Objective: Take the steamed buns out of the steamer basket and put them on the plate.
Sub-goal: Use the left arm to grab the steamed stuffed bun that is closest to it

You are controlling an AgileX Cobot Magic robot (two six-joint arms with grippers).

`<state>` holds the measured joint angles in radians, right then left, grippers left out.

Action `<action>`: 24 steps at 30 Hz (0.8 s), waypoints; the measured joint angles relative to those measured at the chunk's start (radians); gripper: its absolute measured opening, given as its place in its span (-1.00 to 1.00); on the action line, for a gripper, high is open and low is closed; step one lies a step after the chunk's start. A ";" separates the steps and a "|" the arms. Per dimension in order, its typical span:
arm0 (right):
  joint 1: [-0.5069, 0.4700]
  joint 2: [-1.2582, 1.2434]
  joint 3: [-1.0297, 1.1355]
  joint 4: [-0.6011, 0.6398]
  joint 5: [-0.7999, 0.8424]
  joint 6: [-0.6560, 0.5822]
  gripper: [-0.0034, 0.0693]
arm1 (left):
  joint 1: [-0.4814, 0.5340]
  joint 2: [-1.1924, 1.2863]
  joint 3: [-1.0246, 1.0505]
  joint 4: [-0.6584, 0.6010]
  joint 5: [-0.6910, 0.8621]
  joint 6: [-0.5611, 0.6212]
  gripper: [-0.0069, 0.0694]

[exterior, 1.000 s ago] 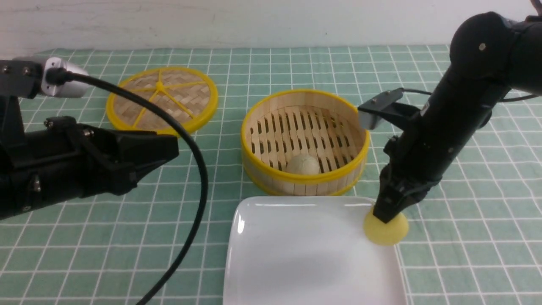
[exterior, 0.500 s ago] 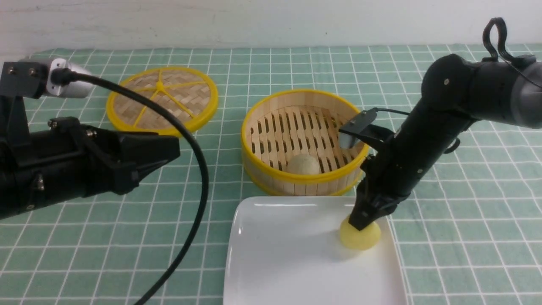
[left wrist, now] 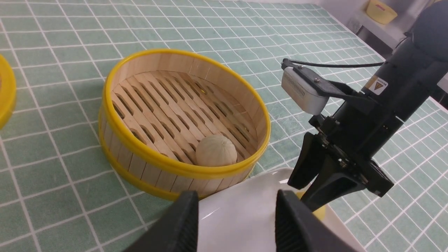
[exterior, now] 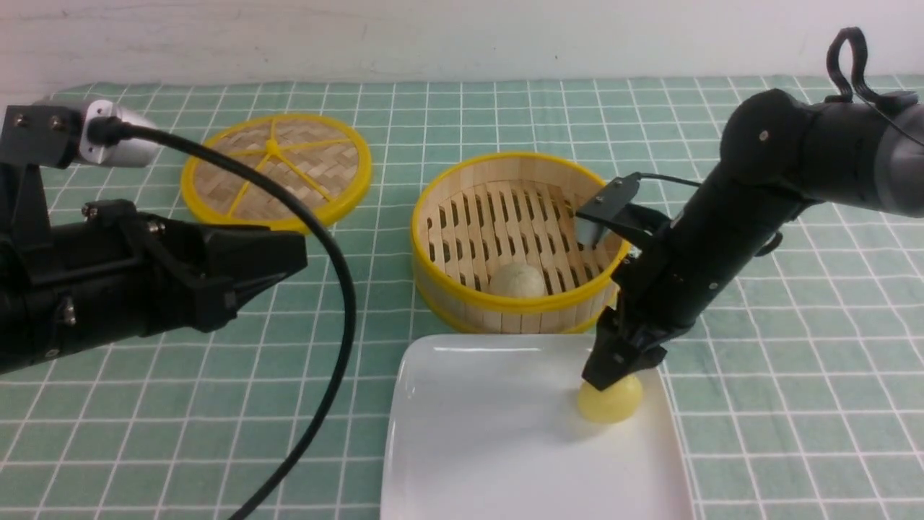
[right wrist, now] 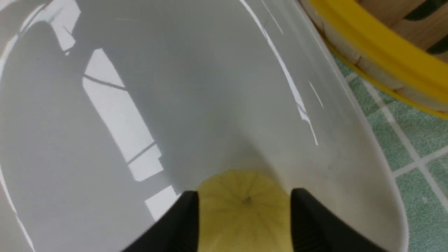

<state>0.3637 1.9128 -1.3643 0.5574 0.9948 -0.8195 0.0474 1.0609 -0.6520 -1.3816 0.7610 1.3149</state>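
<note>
Green checked cloth [exterior: 505, 108] covers the bench, with a pale wall behind. On it the white plate [exterior: 469, 448] lies nearest the robot, its far edge just beside the steamer basket [exterior: 520, 307]. The yellow bun [exterior: 613, 406] sits on the plate near its right edge. The right hand [exterior: 612, 374] stands over it, released, its fingers spread to either side of the bun. The beige bun [exterior: 516, 280] lies inside the basket against the near wall. The left hand [left wrist: 236, 201] hovers at the left, fingers parted and empty. A woven lid [exterior: 274, 170] lies flat at the far left.
</note>
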 joint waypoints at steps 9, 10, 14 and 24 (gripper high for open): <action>0.000 -0.174 -0.113 -0.025 0.019 0.049 0.92 | 0.000 0.006 -0.005 0.001 -0.017 0.000 0.05; 0.000 -0.218 -0.138 -0.055 0.036 0.072 0.87 | 0.000 0.017 -0.020 0.005 -0.025 0.000 0.05; 0.000 -0.339 -0.165 -0.158 0.075 0.140 0.72 | 0.000 0.073 -0.095 0.040 -0.010 0.000 0.05; 0.000 -0.638 -0.170 -0.396 0.178 0.329 0.62 | 0.000 0.338 -0.388 0.191 0.063 -0.100 0.05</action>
<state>0.3637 1.2747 -1.5341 0.1613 1.1728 -0.4910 0.0474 1.3993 -1.0397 -1.1909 0.8242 1.2145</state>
